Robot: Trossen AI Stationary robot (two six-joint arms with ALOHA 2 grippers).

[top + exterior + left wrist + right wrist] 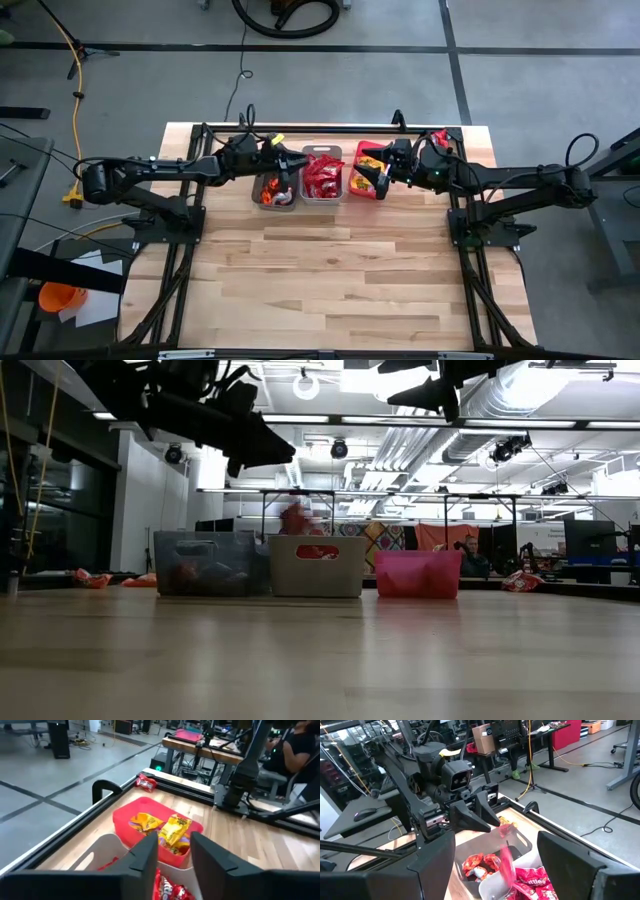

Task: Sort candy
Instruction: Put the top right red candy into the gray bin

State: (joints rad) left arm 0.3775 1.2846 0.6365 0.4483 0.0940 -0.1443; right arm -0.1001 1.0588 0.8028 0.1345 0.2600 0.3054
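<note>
Candy (323, 177), sorted into three bins on the bench, looks light, crinkly and slippery, best pinched across a wrapper's middle; left pincer (479, 815) stands part-open, right pincer (381, 181) wide, both empty.

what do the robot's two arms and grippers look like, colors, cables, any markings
Both arms are matte black, built of slim jointed segments. The left gripper has two black wedge-shaped fingers and a yellow tag on its wrist housing. The right gripper has broad flat black fingers, with black cables looped at its wrist and elbow.
</note>
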